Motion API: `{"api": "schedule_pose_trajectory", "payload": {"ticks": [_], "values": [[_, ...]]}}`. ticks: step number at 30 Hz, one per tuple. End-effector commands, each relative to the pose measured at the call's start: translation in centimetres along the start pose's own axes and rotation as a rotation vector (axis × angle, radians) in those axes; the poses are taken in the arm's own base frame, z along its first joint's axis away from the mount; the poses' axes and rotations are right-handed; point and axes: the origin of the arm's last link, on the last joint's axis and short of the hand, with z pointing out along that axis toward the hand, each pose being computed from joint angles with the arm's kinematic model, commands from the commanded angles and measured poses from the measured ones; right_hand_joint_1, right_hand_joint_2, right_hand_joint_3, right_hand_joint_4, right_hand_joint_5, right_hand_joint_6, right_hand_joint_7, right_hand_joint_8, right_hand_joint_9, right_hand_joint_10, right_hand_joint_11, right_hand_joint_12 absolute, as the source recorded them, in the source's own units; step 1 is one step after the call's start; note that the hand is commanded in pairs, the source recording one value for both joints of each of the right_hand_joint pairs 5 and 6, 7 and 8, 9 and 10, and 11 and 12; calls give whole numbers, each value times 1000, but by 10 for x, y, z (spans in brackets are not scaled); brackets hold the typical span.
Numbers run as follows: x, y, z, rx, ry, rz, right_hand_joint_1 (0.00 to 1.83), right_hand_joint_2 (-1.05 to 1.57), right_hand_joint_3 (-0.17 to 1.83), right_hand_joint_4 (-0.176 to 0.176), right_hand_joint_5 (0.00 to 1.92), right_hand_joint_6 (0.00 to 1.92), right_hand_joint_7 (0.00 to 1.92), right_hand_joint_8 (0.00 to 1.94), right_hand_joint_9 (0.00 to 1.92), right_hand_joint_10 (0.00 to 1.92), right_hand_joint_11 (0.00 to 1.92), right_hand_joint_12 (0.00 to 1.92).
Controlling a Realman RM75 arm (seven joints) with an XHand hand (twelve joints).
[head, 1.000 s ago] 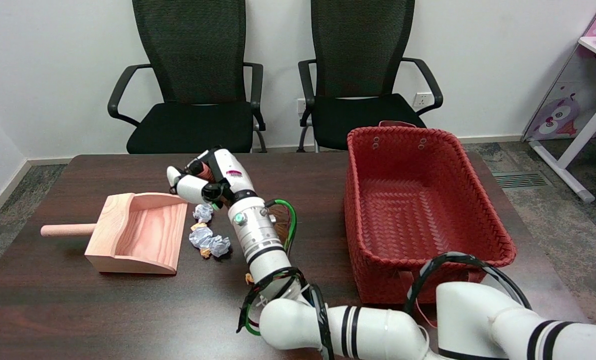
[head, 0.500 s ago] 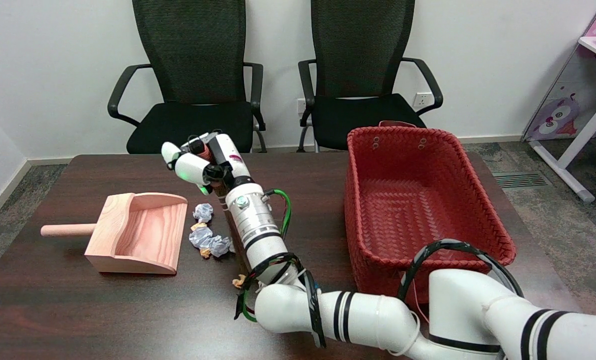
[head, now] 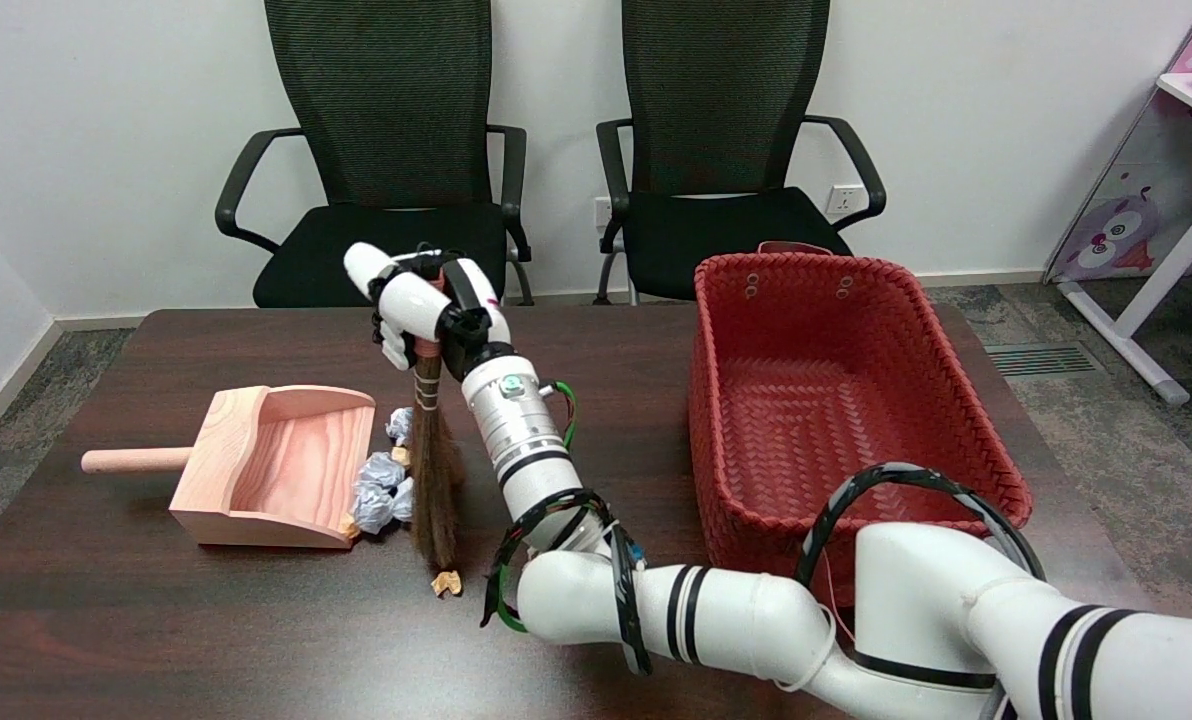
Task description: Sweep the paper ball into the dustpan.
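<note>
1. Wooden dustpan lies on the dark tabletop with its mouth turned toward the paper balls; nothing shows inside it, so the task is not yet done.
2. Right hand, above and beyond the dustpan's mouth, has its fingers wrapped around the handle of a small brown broom, which hangs nearly upright with its bristles just off the mouth's open side.
3. Between the bristles and the dustpan's lip sit the paper balls, bunched close and about touching the lip at its near corner. I judge the sweep well along: a last push across the lip is left.
4. One small tan scrap lies on the broom's other side from the dustpan, near the bristle tips, and would need a separate pass.
5. Counts: one dustpan, one broom, roughly three whitish paper balls (they overlap, so the number is uncertain), a few tan scraps, one red woven basket well apart from the dustpan, two black chairs beyond the tabletop.
</note>
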Motion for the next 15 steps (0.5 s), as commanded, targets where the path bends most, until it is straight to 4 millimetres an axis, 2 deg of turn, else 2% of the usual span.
{"api": "schedule_pose_trajectory", "payload": {"ticks": [1, 6, 15], "values": [[19, -16, 16, 80, -9, 222, 920, 1320, 1797, 176, 1920, 1920, 1920, 1920, 1920, 1920, 1920, 1920], [18, -31, 19, 129, -47, 301, 879, 1324, 1725, 176, 1920, 1920, 1920, 1920, 1920, 1920, 1920, 1920], [9, -35, 19, 134, -67, 393, 888, 1322, 1695, 176, 1920, 1920, 1920, 1920, 1920, 1920, 1920, 1920]]}}
